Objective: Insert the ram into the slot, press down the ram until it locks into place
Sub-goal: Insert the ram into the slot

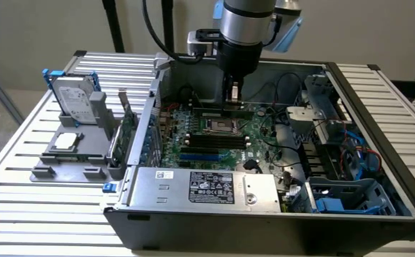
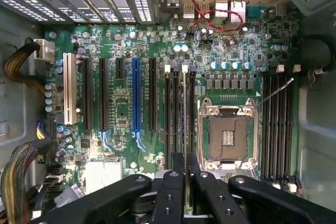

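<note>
The open computer case holds the green motherboard (image 1: 193,155). My gripper (image 1: 232,99) hangs low over the bank of black slots in front of the CPU socket (image 1: 218,127). It is shut on the ram (image 1: 221,112), a thin green stick lying along that bank. In the wrist view the ram (image 2: 184,108) appears edge-on between my two black fingers (image 2: 176,177), with the gripper (image 2: 184,158) lined up over one slot (image 2: 176,108) of the bank left of the CPU socket (image 2: 228,135). Whether the ram sits in the slot I cannot tell.
A second bank of black slots (image 2: 275,124) lies beyond the CPU socket. Long card sockets, one blue (image 2: 135,95), run beside the ram bank. The power supply (image 1: 207,187) and drive cage (image 1: 339,195) fill the case front. Outside stand a hard drive (image 1: 75,99) and an expansion card (image 1: 125,134).
</note>
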Controlling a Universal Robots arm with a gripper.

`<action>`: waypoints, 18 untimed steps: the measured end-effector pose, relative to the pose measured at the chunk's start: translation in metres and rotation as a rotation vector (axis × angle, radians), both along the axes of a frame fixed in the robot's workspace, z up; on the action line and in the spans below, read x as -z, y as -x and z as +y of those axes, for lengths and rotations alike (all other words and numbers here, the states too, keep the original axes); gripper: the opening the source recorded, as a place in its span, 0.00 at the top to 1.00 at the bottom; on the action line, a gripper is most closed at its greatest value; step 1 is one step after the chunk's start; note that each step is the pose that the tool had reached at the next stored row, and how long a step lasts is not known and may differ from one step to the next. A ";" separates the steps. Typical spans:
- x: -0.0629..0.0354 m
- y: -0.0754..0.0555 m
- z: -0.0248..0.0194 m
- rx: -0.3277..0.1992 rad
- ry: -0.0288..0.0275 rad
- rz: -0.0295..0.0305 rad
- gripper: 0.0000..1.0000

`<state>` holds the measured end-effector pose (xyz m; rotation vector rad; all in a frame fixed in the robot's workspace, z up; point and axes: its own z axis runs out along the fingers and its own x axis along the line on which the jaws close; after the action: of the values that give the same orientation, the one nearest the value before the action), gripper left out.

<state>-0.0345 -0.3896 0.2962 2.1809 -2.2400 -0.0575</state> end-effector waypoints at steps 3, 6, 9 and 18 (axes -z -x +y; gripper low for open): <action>0.0056 0.000 -0.0014 0.003 0.0000 -0.0002 0.87; 0.0110 0.000 -0.0020 0.007 -0.0001 -0.0002 0.87; 0.0164 0.000 -0.0024 0.009 0.0000 -0.0003 0.87; 0.0329 -0.001 -0.0034 0.017 0.0015 -0.0003 0.87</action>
<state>-0.0339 -0.3931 0.2634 2.1609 -2.2587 -0.0556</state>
